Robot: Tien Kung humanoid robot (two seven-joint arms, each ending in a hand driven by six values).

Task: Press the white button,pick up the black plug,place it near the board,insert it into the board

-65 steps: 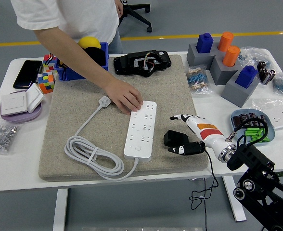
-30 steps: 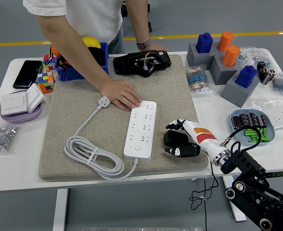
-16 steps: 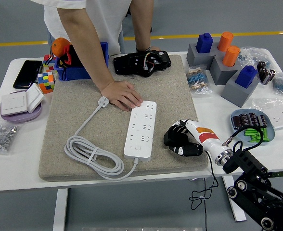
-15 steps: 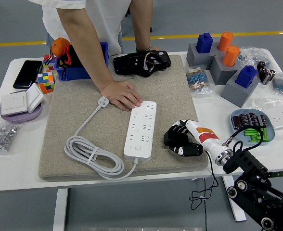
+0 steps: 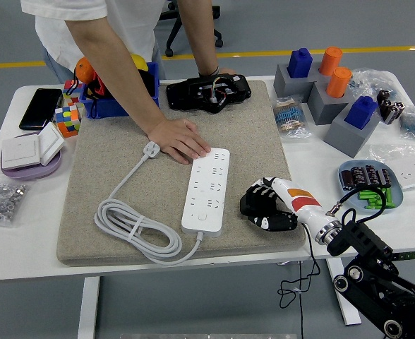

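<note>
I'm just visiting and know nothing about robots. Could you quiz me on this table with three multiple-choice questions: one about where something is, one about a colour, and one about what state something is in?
1. Where does the black plug sit relative to the white power strip?
A. To its right, on the mat
B. To its left, by the cable coil
C. Off the mat, beside the phone

2. What colour are the two cylinders standing in the grey blocks at the far right?
A. Green
B. Orange
C. Yellow

3. What is the robot's right hand doing?
A. Spread flat on the bare table
B. Curled around the black plug
C. Pressing a socket on the strip

Answers:
1. A, since the plug lies on the beige mat just right of the strip.
2. B, both are orange, next to blue pieces.
3. B, its fingers wrap the plug, while the person's hand rests at the strip's far end.
</note>
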